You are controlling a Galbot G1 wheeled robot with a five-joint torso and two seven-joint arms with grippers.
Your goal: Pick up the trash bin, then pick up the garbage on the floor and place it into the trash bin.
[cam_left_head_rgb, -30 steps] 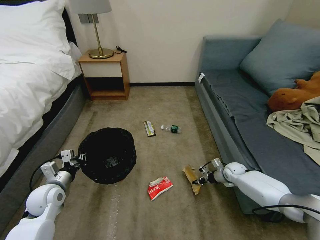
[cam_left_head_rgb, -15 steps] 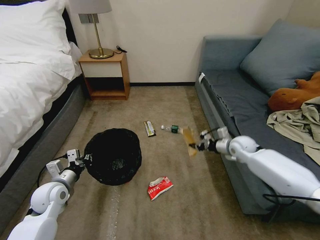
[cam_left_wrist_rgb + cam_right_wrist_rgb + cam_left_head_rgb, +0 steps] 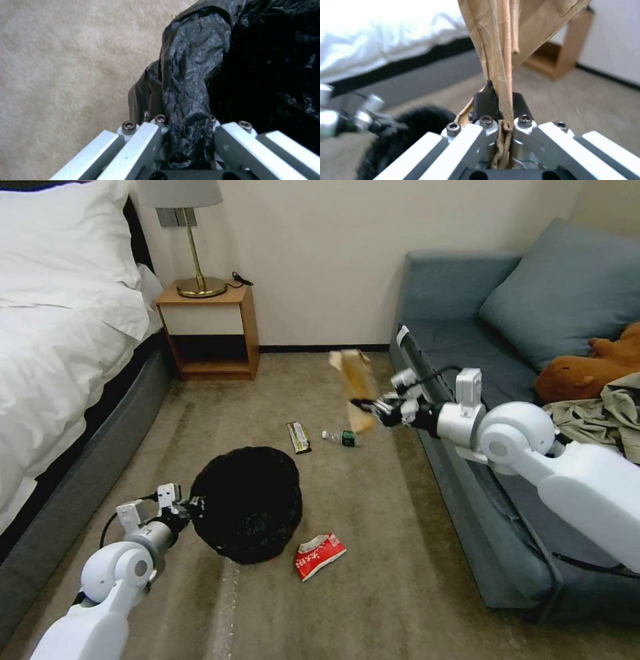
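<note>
1. On your far left is the bed [image 3: 60, 333]; past its head the nightstand [image 3: 210, 330] stands by the wall with a lamp [image 3: 193, 240] on top.

2. Low on the left, your left gripper [image 3: 190, 505] is pressed tight on the crinkly rim of the bin [image 3: 248, 503]; in the left wrist view the black bag rim [image 3: 186, 100] runs right between its fingers [image 3: 146, 140]; the bin is tipped, with its mouth facing up toward the head camera, over the carpet [image 3: 373, 580].

3. Just beside the bin's right side, the red packet [image 3: 320, 555] lies flat on the carpet.

4. Farther back, the dark wrapper [image 3: 299, 437] lies on the carpet past the bin; the bottle [image 3: 343, 437] lies on its side just to the right of it.

5. Above the bottle, your right gripper [image 3: 375, 407] is up in the air, pinching the brown paper [image 3: 353, 380]; the paper sticks up from the fingers; in the right wrist view the black fingertips [image 3: 485, 101] squeeze the folded paper [image 3: 501, 50] between them; the paper is well apart from the bin, back and to its right.

6. On your right is the sofa [image 3: 467, 347] with a blue cushion [image 3: 560, 287]; a plush toy [image 3: 593, 370] and a beige cloth [image 3: 600, 420] lie on the seat.
</note>
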